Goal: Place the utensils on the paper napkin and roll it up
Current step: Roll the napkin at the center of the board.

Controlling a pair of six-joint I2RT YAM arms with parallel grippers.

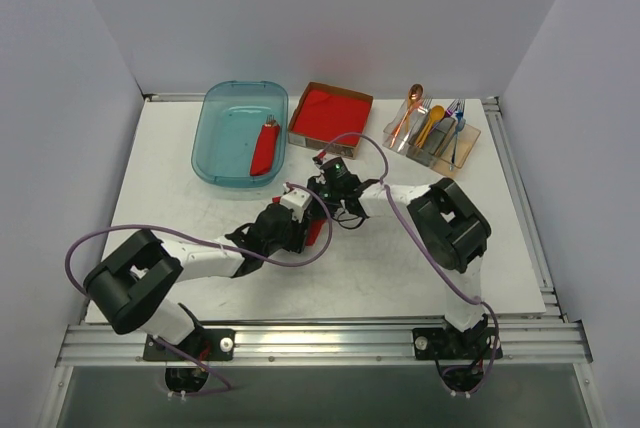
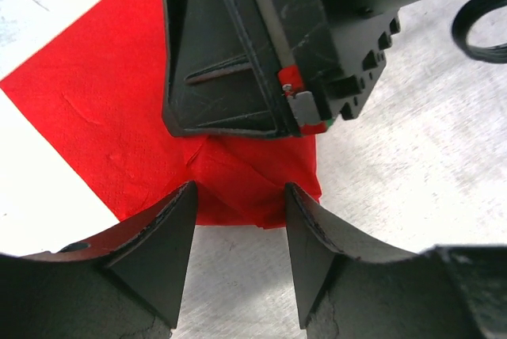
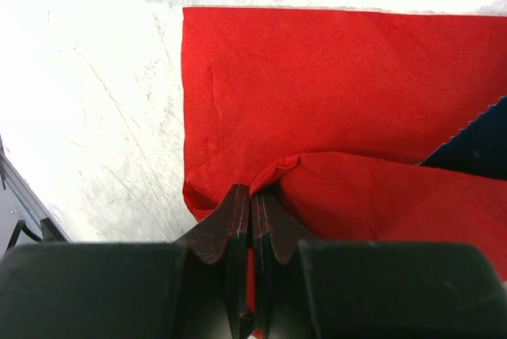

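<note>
paper napkin (image 3: 317, 78): spread at the middle of the desk (image 1: 200, 248), one edge turned over into a soft fold
right hand (image 3: 252, 196): clamped together on the lip of that fold
left hand (image 2: 239, 190): jaws apart, straddling the fold, gripping nothing
utensils: in the clear caddy at the far right
step: rolling, by the look of it
how: keep the pinch low, turn evenly, steady the other end, avoid tearing

Overhead rear view, wrist close-ups (napkin (image 2: 95, 109) shared)
</note>
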